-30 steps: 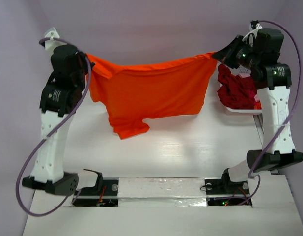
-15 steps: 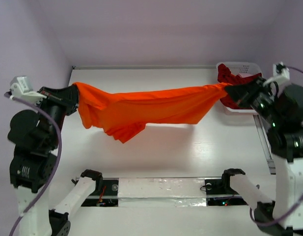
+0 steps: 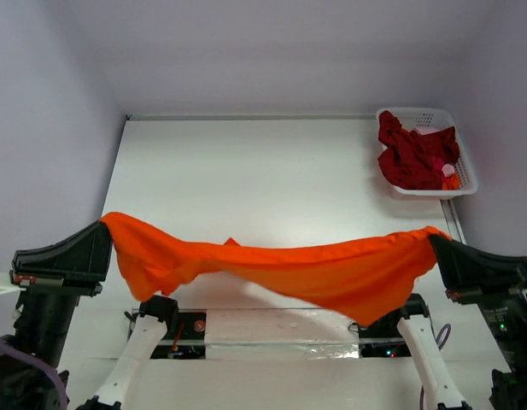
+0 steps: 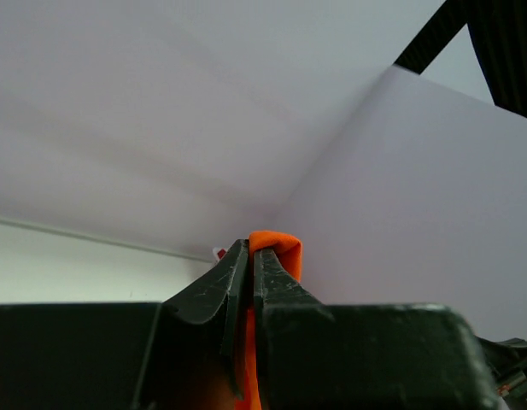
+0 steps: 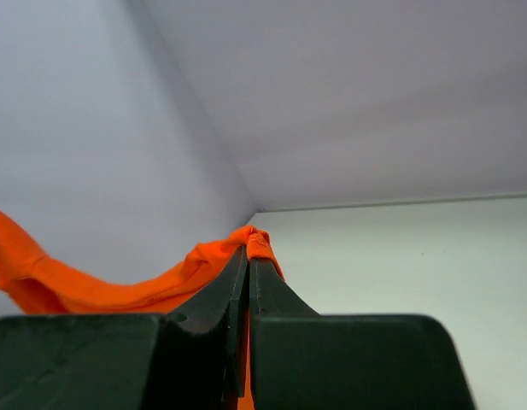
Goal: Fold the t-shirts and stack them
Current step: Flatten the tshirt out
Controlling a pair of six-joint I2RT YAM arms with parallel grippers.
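Nearest, both arms are raised high over the worktop's near edge, with their end effectors pointing inward toward each other. The left end effector [image 3: 104, 225] is clamped tight on a bunched fold of the orange shirt [image 3: 331, 272]. The right end effector [image 3: 434, 243] pinches the opposite end the same way, the cloth squeezed between jaws that are all but touching. The shirt hangs between them as a sagging band above the near edge, off the worktop [image 3: 272, 171], with a loose lump drooping toward the right. It looks light, limp and easily wrinkled, so it will likely keep no shape unless pulled taut. Corners, shoulders or hem ends seem the sensible places to hold, since a mid-cloth pinch only bunches it. At the far right corner, the red shirt [image 3: 410, 152] lies crumpled in the basket [image 3: 468, 178].
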